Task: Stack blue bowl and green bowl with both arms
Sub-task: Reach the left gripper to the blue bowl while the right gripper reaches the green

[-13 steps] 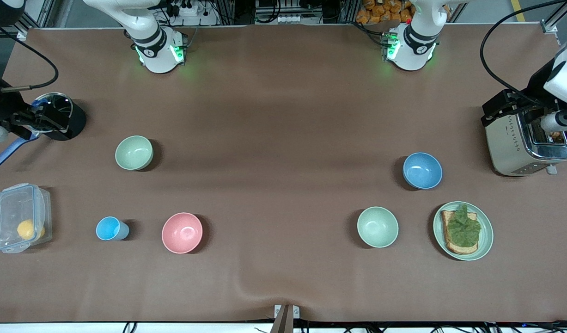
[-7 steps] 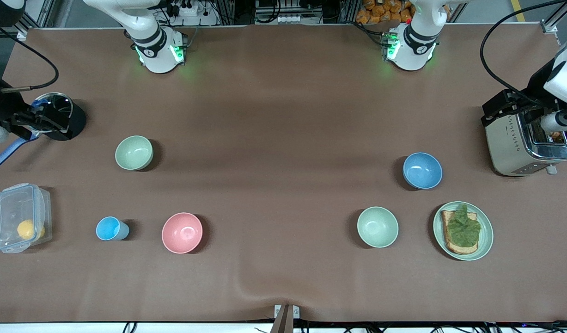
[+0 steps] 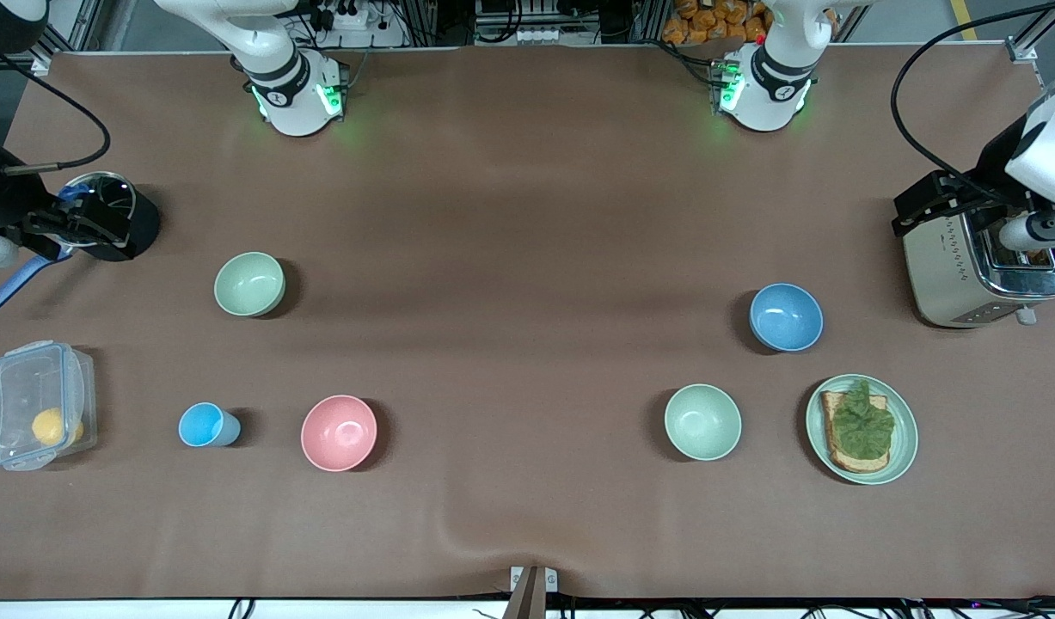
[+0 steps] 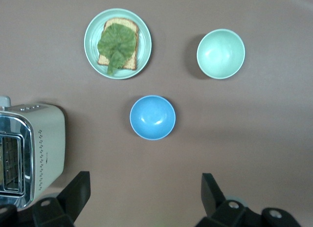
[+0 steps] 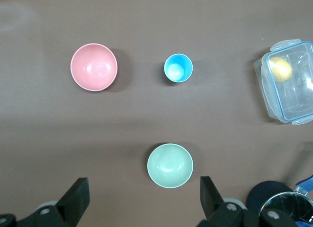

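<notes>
The blue bowl sits upright toward the left arm's end of the table, beside the toaster; it also shows in the left wrist view. The sage green bowl sits toward the right arm's end; it also shows in the right wrist view. My left gripper hangs high over the toaster, open and empty. My right gripper hangs high over a black pot, open and empty. Neither gripper touches a bowl.
A paler mint bowl and a plate with toast and lettuce lie nearer the front camera than the blue bowl. A toaster, a pink bowl, a light-blue cup, a clear box and a black pot stand around.
My left hand has shifted very slightly over the toaster. The bowls have not moved.
</notes>
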You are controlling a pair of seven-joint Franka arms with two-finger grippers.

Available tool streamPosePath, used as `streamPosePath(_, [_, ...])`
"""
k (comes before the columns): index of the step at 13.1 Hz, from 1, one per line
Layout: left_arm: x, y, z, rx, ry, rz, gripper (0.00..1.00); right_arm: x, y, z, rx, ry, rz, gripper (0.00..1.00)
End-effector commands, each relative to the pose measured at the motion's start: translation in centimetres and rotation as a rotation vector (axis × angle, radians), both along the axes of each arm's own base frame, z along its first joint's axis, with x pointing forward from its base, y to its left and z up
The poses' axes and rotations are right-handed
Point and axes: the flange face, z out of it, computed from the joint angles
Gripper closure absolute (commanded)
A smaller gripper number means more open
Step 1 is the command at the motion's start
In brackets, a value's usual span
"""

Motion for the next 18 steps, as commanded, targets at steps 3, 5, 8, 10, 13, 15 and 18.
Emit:
streamPosePath(3, [0.7,0.6,-3.8,0.011,0.088,-0.016,0.00,0.2,-4.4,-5.4,-0.003,0.076,0.039,0.00])
streamPosePath(5, [1.7,0.7,-6.0,0.007,0.117,-0.013,0.00,-0.1,-5.0,-8.4,0.000,0.106,0.042,0.00])
streamPosePath(8, [2.5,1.1,-10.7,0.006,0.134,-0.004,0.00,-1.4,-5.2,-15.9,0.002,0.140,0.056,0.00])
streamPosePath(10, [2.5,1.5,-14.9,0.004,0.096,0.005,0.00,-2.7,-6.1,-20.8,0.004,0.138,0.114,0.00])
streamPosePath(13, [2.6,2.1,-19.6,0.006,0.066,0.004,0.00,-3.8,-7.6,-25.5,0.011,0.154,0.162,0.11])
streamPosePath(15, [3.2,3.7,-23.0,0.064,0.055,-0.014,0.00,-5.0,-8.5,-29.1,0.010,0.142,0.161,0.13])
streamPosePath(18, [4.0,4.9,-27.7,0.050,0.088,0.000,0.00,-6.4,-9.2,-34.5,0.010,0.129,0.187,0.16])
